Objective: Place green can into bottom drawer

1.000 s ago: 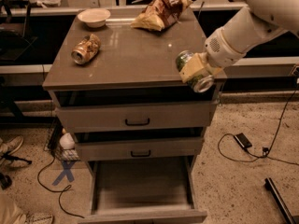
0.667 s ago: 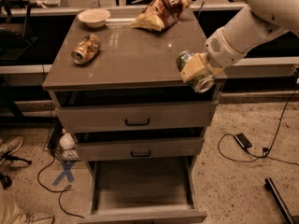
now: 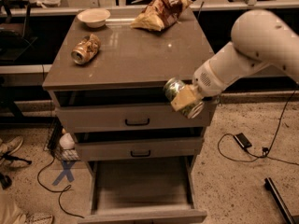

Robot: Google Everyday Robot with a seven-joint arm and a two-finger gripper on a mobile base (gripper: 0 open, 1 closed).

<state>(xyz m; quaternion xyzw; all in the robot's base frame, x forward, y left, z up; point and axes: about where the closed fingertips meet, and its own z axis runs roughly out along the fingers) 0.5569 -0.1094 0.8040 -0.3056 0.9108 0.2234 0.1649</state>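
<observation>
Currently pinching a small green-and-white drink can with shiny silver ends [image 3: 174, 89] between the tan pads of the two-finger gripper [image 3: 185, 99], both fingers pressing on its sides. Holding it tilted, one silver end facing down and right, touching no surface. Hanging in front of the right end of the top drawer with a black handle [image 3: 103, 119], just below the near right edge of the grey-brown cabinet top [image 3: 135, 62]. Reaching in from the right on a thick white arm [image 3: 254, 45]. Noting the lowest, deepest grey-brown wooden drawer [image 3: 140, 185] standing pulled out toward the near side, well below the can and slightly left of it. Noting a tan-brown can [image 3: 86, 49] lying on its side at the left of the top, a small white bowl [image 3: 93, 17] just beyond it, and a crumpled snack bag [image 3: 159, 12] at the far edge.
</observation>
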